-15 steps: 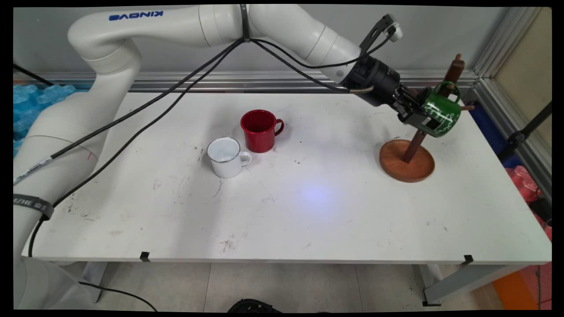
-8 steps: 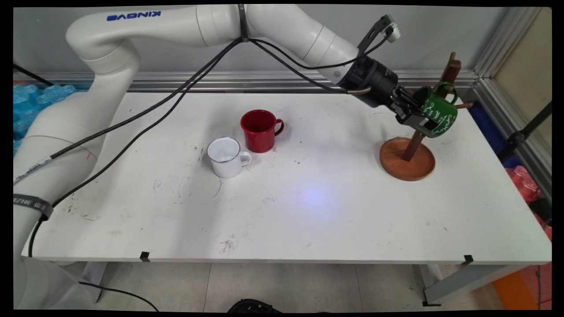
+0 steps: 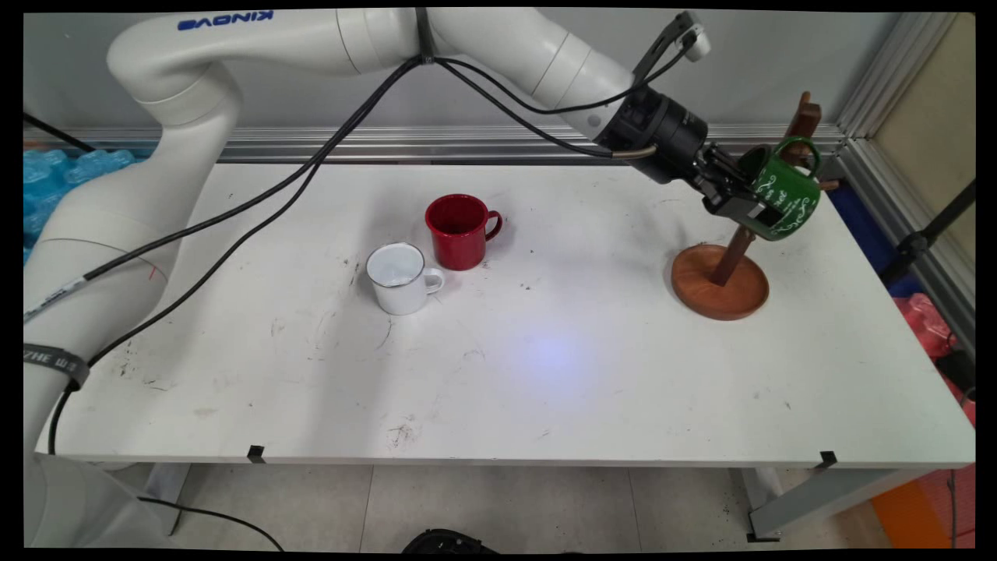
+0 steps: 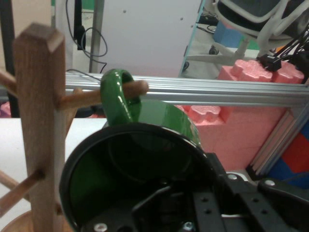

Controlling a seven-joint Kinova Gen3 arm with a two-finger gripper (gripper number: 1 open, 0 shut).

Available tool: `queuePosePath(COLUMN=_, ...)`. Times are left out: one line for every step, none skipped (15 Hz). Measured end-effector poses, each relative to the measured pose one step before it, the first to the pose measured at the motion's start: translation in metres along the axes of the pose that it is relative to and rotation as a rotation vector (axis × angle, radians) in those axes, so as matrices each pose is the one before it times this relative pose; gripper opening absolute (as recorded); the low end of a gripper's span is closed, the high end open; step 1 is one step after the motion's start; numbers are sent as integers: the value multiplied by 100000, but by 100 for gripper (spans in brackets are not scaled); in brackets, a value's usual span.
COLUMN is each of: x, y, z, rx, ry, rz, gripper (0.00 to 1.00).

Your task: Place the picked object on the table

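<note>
My gripper [image 3: 754,204] is shut on the rim of a green mug [image 3: 785,202] with white markings, held tilted in the air at the table's right side. The mug hangs beside the post of a wooden mug tree [image 3: 720,287], whose round base rests on the table below. In the hand view the green mug [image 4: 145,164] fills the lower middle, its mouth toward the camera. Its handle [image 4: 116,94] loops over the tip of a peg [image 4: 79,98] sticking out from the post [image 4: 38,121]. The gripper [image 4: 193,215] grips the mug's near wall.
A red mug [image 3: 459,231] and a white mug [image 3: 401,277] stand upright side by side left of the table's middle. Black cables hang from the arm over the table's left half. Pink foam blocks [image 4: 241,111] and a metal rail [image 4: 217,92] lie beyond the right edge.
The gripper has carried the green mug slightly up and to the right, closer to the post's top peg. The red and white mugs have stayed put.
</note>
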Motion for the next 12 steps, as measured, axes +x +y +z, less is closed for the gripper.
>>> queuePosePath(x=204, y=225, z=-116, rx=-297, ry=45, rz=402, gripper=0)
queuePosePath(x=152, y=196, z=-132, rx=-201, ry=-19, rz=298, gripper=0)
queuePosePath(x=174, y=237, z=-157, rx=-244, ry=-51, rz=328, gripper=0)
queuePosePath(x=157, y=277, z=-169, rx=-287, ry=-143, rz=363, gripper=0)
queuePosePath(x=133, y=263, z=-177, rx=-221, ry=-156, rz=319, gripper=0)
queuePosePath(x=167, y=313, z=-189, rx=-241, ry=-178, rz=383, gripper=0)
queuePosePath(x=170, y=350, z=-216, rx=-218, ry=-237, rz=323, gripper=0)
queuePosePath(x=140, y=351, z=-253, rx=-85, ry=-362, rz=301, gripper=0)
queuePosePath(x=102, y=309, z=-220, rx=-64, ry=-437, rz=202, gripper=0)
queuePosePath(x=98, y=409, z=-298, rx=24, ry=-613, rz=265, gripper=0)
queuePosePath(x=88, y=421, z=-353, rx=242, ry=-697, rz=102, gripper=0)
queuePosePath(x=63, y=386, z=-333, rx=299, ry=-564, rz=42, gripper=0)
